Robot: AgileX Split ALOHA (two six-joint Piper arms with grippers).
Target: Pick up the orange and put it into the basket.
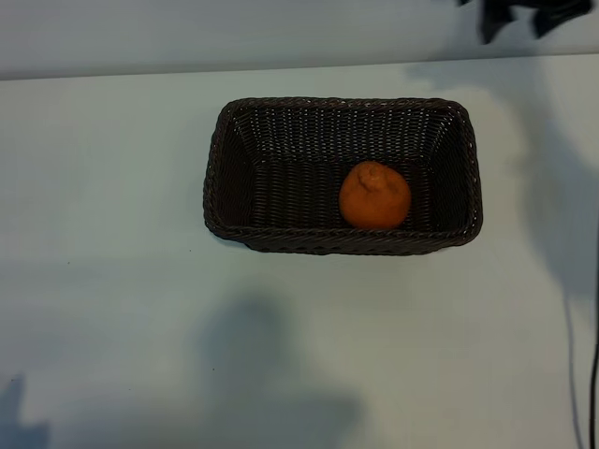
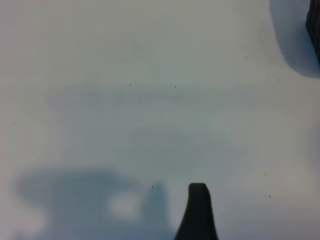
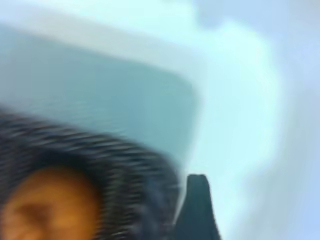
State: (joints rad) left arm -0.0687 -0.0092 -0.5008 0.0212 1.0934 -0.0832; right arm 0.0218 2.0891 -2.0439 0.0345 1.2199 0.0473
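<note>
One orange lies in one basket; both claws open, holding nothing.

text on small round orange fruit: none readable
text on rectangular dark brown woven wicker basket: none, no label or tag
text on pale matte table surface: none, no markings
brands/numbers/signs, all views: none legible

I count one basket on the table. Inside that basket lies one orange. Beyond the basket's far right corner hangs one of my grippers.
</note>
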